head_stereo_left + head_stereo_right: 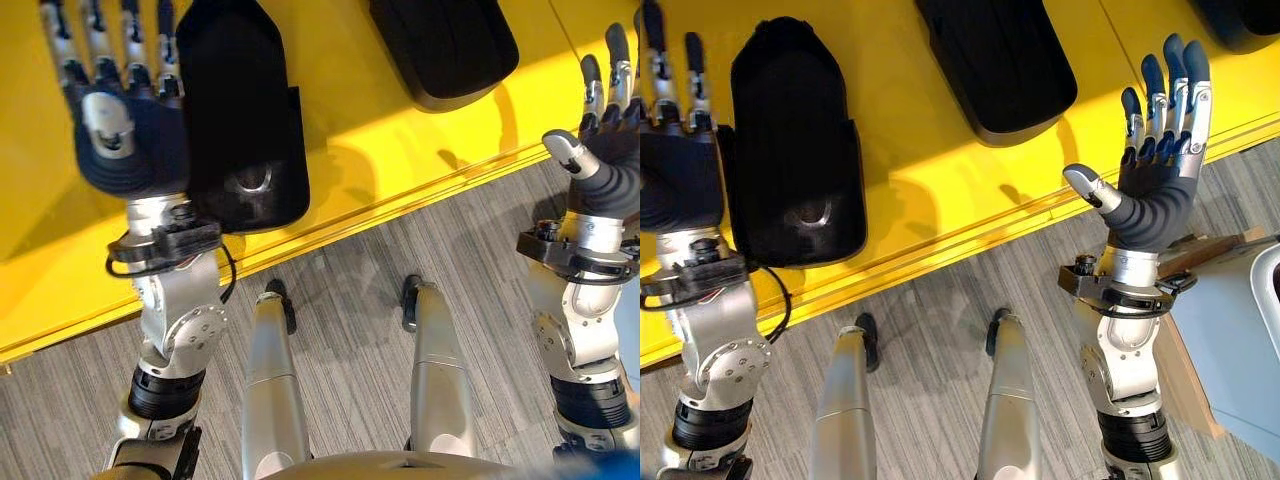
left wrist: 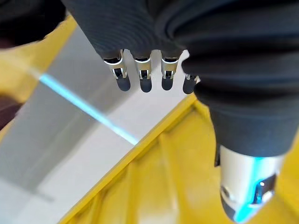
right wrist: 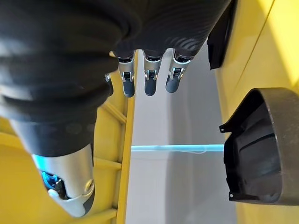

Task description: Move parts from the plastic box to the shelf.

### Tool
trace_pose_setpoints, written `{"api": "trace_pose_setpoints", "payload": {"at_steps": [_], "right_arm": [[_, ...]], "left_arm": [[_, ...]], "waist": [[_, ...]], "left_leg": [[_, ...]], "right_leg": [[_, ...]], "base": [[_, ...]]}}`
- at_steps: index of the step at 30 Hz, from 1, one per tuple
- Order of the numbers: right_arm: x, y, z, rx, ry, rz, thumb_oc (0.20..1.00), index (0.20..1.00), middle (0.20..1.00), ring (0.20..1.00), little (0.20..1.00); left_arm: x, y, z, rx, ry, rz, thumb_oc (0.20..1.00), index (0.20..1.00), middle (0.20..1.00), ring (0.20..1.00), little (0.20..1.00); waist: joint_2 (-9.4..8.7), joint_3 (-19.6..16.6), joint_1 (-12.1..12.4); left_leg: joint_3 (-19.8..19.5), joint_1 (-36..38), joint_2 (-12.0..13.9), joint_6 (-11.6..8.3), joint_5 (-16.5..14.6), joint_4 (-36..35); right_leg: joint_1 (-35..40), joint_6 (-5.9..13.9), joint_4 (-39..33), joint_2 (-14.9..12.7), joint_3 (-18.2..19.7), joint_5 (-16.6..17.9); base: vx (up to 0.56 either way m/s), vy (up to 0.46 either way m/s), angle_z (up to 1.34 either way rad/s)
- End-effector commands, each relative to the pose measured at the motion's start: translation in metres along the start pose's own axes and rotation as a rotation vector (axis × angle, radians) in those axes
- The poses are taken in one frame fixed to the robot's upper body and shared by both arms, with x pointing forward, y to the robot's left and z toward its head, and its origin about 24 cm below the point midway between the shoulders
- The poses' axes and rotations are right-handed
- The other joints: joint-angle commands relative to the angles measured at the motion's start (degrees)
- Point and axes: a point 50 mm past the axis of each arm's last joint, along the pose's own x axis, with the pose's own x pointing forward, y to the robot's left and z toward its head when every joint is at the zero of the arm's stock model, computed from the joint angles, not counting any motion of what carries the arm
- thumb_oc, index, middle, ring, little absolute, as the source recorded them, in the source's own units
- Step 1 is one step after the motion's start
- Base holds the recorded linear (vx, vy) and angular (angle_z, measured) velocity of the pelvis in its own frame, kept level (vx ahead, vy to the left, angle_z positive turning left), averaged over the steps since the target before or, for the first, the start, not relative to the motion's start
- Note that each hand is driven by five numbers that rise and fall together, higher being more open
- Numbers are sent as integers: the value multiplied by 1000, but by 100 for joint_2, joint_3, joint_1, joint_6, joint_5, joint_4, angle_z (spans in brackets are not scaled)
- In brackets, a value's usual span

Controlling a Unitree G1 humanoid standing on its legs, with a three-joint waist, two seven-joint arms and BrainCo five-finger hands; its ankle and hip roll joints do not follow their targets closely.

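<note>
Nearest me, my right hand (image 1: 1155,195) hangs over the yellow shelf's (image 1: 940,215) edge, fingers straight, empty. My left hand (image 1: 125,120) hovers flat and empty beside a black part (image 1: 240,110) lying on the shelf; another part (image 1: 995,60) lies farther back. I could nudge that near part off the edge when pulling away.

The shelf (image 1: 940,215) is bright yellow. Two parts on it are matte black: one black part (image 1: 795,150) just beside the fingers of the left hand (image 1: 675,170), another black part (image 1: 1000,60) between the two hands. The right hand (image 1: 1155,195) is dark ribbed, its fingers silver with dark tips. The floor (image 1: 930,380) is grey striped carpet.
</note>
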Motion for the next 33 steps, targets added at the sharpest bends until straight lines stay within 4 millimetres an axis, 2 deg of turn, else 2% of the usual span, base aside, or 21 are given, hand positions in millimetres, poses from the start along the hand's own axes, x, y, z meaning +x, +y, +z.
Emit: {"api": "trace_pose_setpoints", "payload": {"at_steps": [1,7,10,13,15,17,26,28,33], "right_arm": [[4,3,34,3,-187,61,1000,1000,1000,1000,1000],[3,2,34,-1,-187,62,1000,1000,1000,1000,1000],[1,1,36,0,-191,69,1000,1000,1000,1000,1000],[-1,-7,37,-43,-189,44,1000,1000,1000,1000,1000],[-1,-8,37,-44,-187,40,1000,1000,1000,1000,1000],[-2,-9,36,-38,-179,32,1000,1000,1000,1000,1000],[-1,-9,34,-29,-175,28,1000,1000,1000,1000,1000],[0,-11,34,-30,-175,12,1000,1000,1000,1000,1000],[-1,-12,33,-29,-169,-2,1000,1000,1000,1000,1000]], "left_arm": [[2,-17,25,29,-163,-109,1000,1000,1000,1000,1000],[0,-15,29,54,-176,-101,1000,1000,1000,1000,1000],[-7,-5,36,145,-190,-53,1000,1000,1000,1000,1000],[-29,37,37,370,-65,119,1000,1000,1000,1000,1000],[-31,41,37,390,-49,138,1000,1000,1000,1000,1000],[-39,51,32,412,17,175,1000,1000,1000,1000,1000],[-47,60,21,414,105,196,1000,1000,1000,1000,1000],[-63,79,11,466,235,261,1000,1000,1000,1000,1000],[-73,87,4,491,300,287,1000,1000,1000,1000,1000]], "waist": [[11,-301,42],[13,-302,48],[13,-266,103],[-2,-213,193],[-10,-213,196],[-21,-206,214],[-40,-188,214],[-51,-159,225],[-61,-159,227]], "left_leg": [[-178,-132,53,61,432,-302],[-181,-144,50,61,434,-296],[-172,-131,42,72,430,-308],[-182,-156,27,93,422,-273],[-183,-156,27,97,422,-274],[-193,-164,25,104,420,-261],[-178,-172,21,110,432,-272],[-179,-178,18,116,455,-286],[-188,-197,20,123,447,-263]], "right_leg": [[107,-216,-198,-12,-80,351],[100,-216,-192,-21,-87,351],[113,-205,-202,-48,-99,356],[115,-207,-200,-70,-105,351],[117,-208,-197,-72,-108,346],[122,-208,-187,-80,-112,334],[142,-215,-196,-86,-121,340],[135,-210,-219,-77,-112,362],[119,-212,-187,-86,-112,349]], "base": [[0,0,0],[0,0,0],[0,0,0],[14,10,3],[4,7,7],[5,5,6],[0,1,1],[0,0,0],[0,0,0]]}}
